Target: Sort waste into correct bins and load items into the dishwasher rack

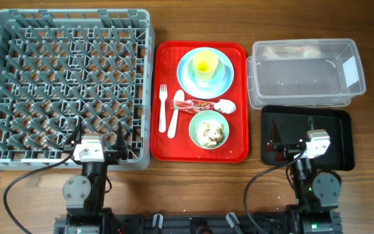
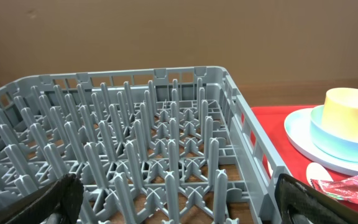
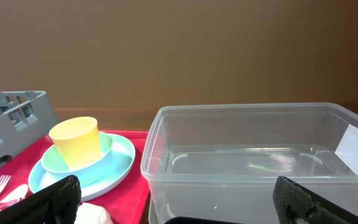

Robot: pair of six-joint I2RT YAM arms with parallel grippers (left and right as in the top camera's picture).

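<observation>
Waste sits on the red tray (image 1: 236,146), in the gap between the two arms. The snack wrapper (image 1: 200,105) lies with its long axis running left to right across the tray's middle. The crumpled tissue (image 1: 226,106) touches its right end, and the bowl of food scraps (image 1: 209,129) is just nearer the robot. All three lie ahead and to the left of the right tool (image 1: 291,127), which hangs over the black tray (image 1: 339,140) with its fingers spread wide and nothing between them. That arm looks the nearer one for the tissue, and the clear tub (image 1: 304,71) stands just beyond it.

The left tool (image 1: 97,133) is also spread and empty, above the near edge of the dishwasher rack (image 1: 67,84). The fork (image 1: 163,107) and spoon (image 1: 176,112) lie side by side, pointing away from the robot, at the tray's left side, closer to this arm. Farther back, the yellow cup (image 1: 206,63) sits in a mint bowl (image 3: 106,148) on the blue plate (image 1: 186,77). The bowl of scraps stands partly in the way of a straight reach to the wrapper from the near side. The tabletop (image 1: 174,195) before the tray is bare wood.
</observation>
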